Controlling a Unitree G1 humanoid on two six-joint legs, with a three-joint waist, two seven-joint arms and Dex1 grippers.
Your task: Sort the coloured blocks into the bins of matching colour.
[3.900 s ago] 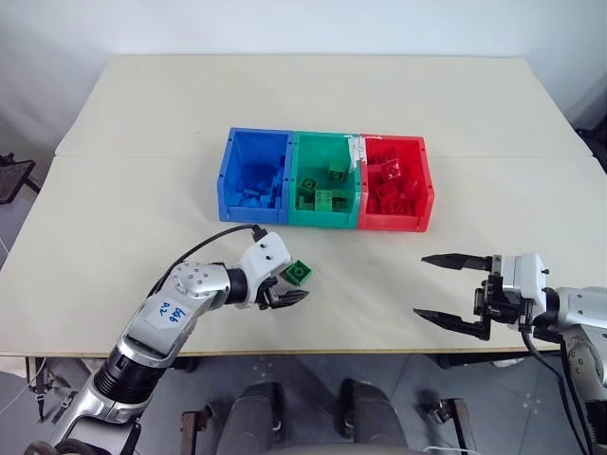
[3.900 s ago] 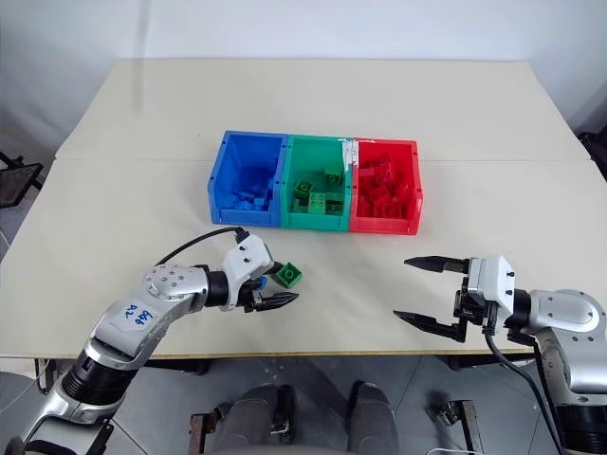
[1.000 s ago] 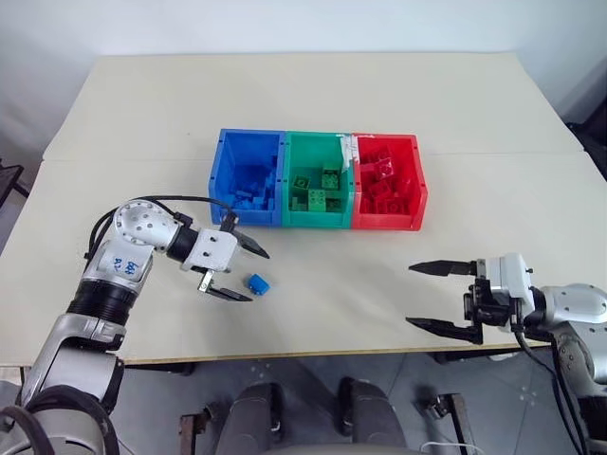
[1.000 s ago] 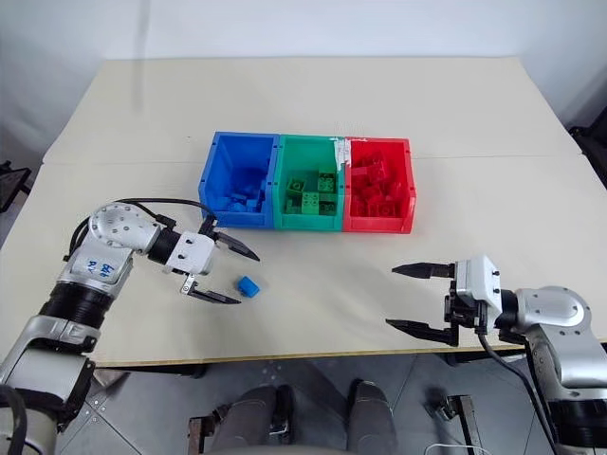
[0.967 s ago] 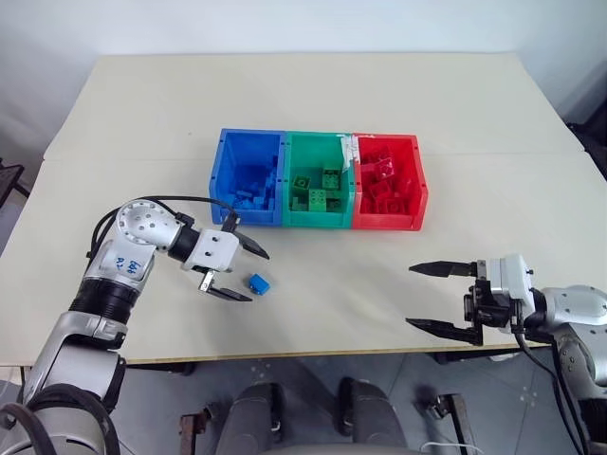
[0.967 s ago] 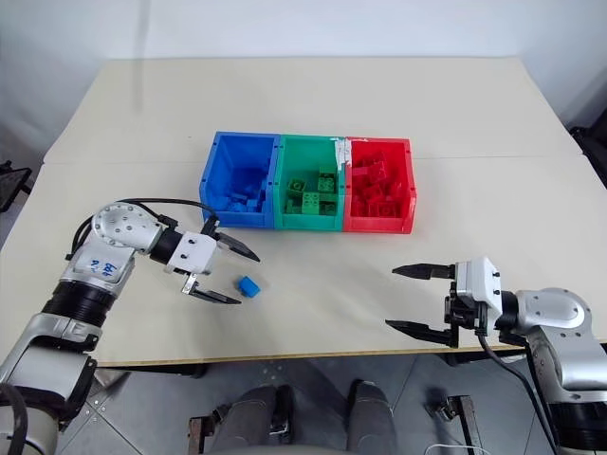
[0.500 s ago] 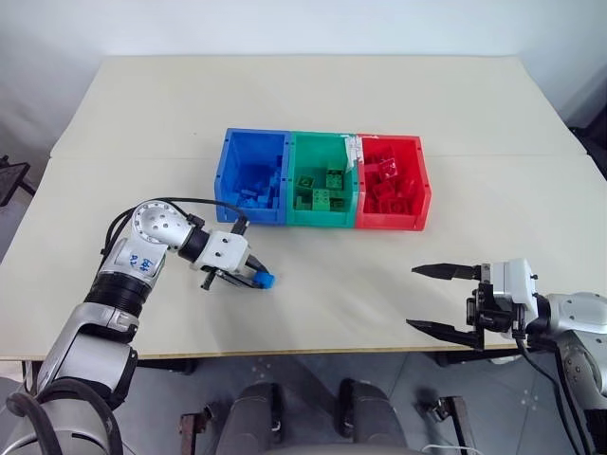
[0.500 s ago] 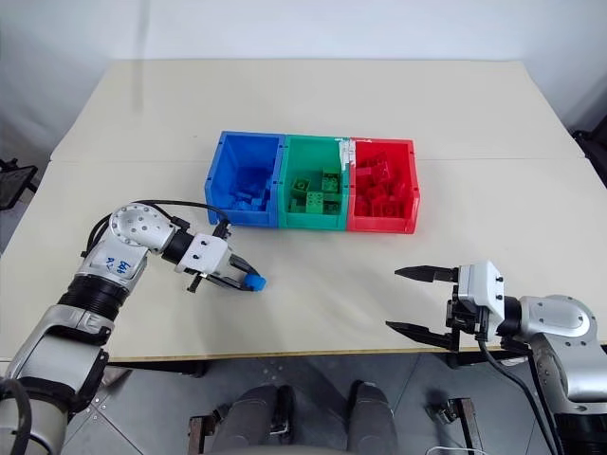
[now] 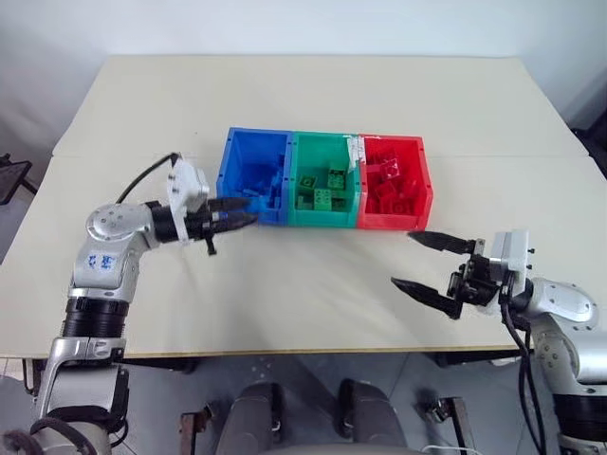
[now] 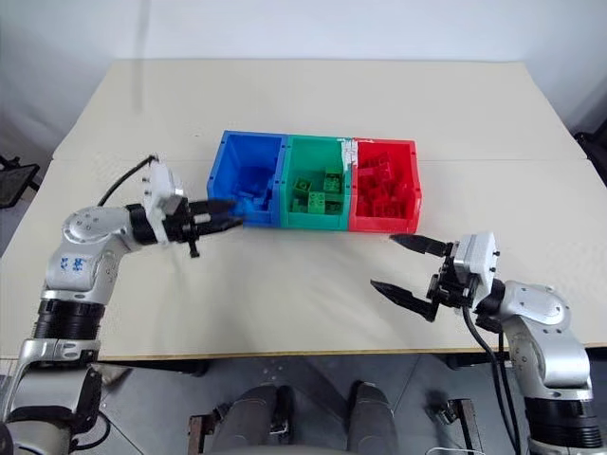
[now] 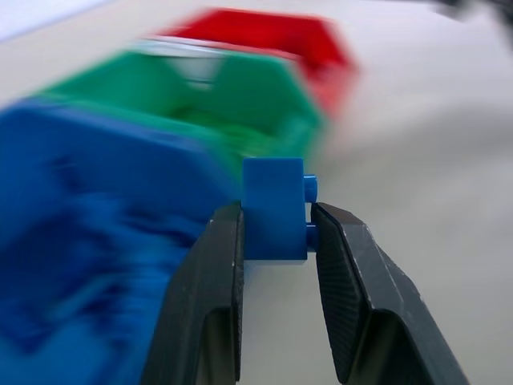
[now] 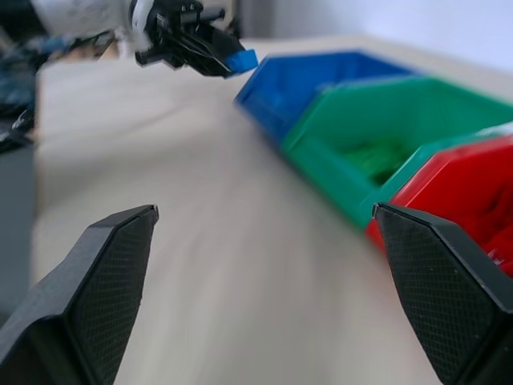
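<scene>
My left gripper (image 9: 247,209) is shut on a small blue block (image 11: 273,204), held level above the table at the front left corner of the blue bin (image 9: 227,175). From the right wrist view the blue block (image 12: 241,60) sticks out of those fingertips. The green bin (image 9: 322,219) and the red bin (image 9: 394,222) join the blue one in a row, each holding several blocks of its own colour. My right gripper (image 9: 402,258) hangs open and empty over the table, in front of the red bin.
A white label (image 9: 356,149) sits on the rim between the green and red bins. The beige table (image 9: 313,284) stretches bare around the bins, with its front edge close below both arms.
My left gripper shut on the blue block that lay on the table, lifted it and carried it up to the blue bin's front corner. My right gripper rose slightly towards the bins.
</scene>
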